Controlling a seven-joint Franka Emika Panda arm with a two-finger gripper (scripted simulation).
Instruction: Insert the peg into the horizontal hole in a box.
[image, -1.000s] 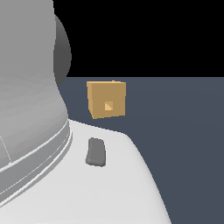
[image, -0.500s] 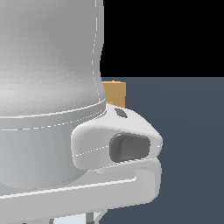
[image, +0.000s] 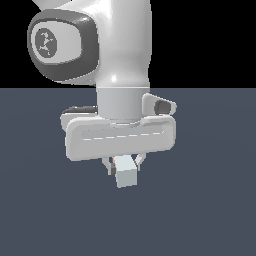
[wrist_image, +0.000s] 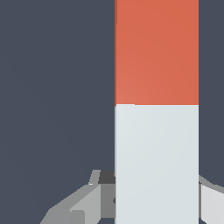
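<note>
My gripper (image: 125, 166) hangs under the white hand at the middle of the exterior view and is shut on the peg (image: 126, 176). There the peg points at the camera, so only its pale grey-white end face and a sliver of red-orange show. In the wrist view the peg (wrist_image: 156, 87) is a wide bar, red-orange on one half and pale on the other. The pale half sits between my gripper's (wrist_image: 155, 194) grey fingers (wrist_image: 87, 199). The box and its hole are hidden behind my arm in the exterior view and out of the wrist view.
My arm's white links (image: 120, 55) fill the upper middle of the exterior view and block what lies behind. A flat dark blue-grey floor (image: 210, 200) spreads around and below the gripper. No other objects show.
The arm has swung across the exterior view. The tan box, visible 1.0 s ago and half covered 0.5 s ago, is now fully hidden, and the hand with the peg has come into view.
</note>
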